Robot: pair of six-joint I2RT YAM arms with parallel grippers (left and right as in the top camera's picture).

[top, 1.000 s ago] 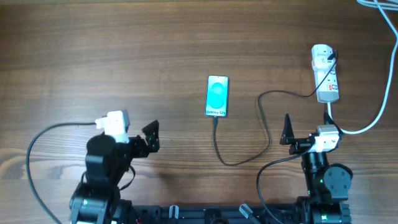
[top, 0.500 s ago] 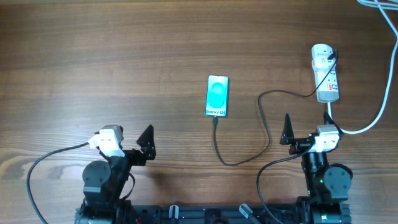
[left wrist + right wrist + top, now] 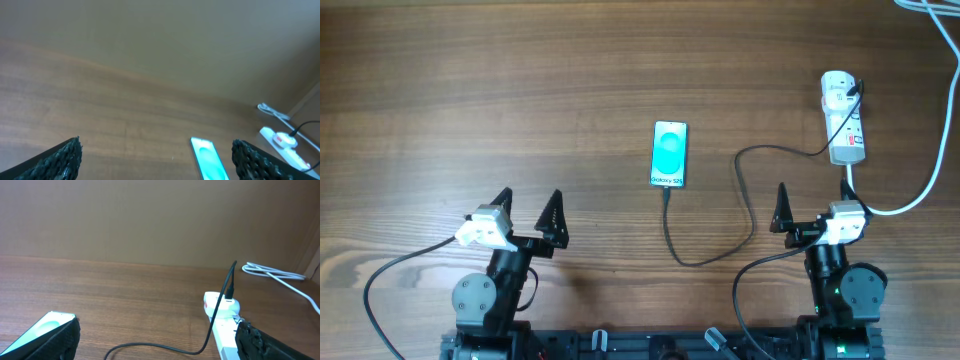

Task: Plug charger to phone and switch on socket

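Observation:
The phone (image 3: 669, 154) lies flat mid-table with its cyan screen up, and the thin black charger cable (image 3: 745, 195) runs from its near end in a loop to the white adapter on the socket (image 3: 843, 130) at the right. The phone also shows in the left wrist view (image 3: 209, 159) and the right wrist view (image 3: 42, 330). The socket and adapter show in the right wrist view (image 3: 222, 317). My left gripper (image 3: 529, 218) is open and empty at the near left. My right gripper (image 3: 810, 215) is open and empty at the near right, below the socket.
The socket's thick white lead (image 3: 935, 160) curves down the right edge of the table and back behind my right arm. My arms' own black cables (image 3: 380, 280) trail near the front edge.
My left arm has risen a little and turned and its gripper now points away from me with fingers spread. The right arm, phone and cable have not moved.

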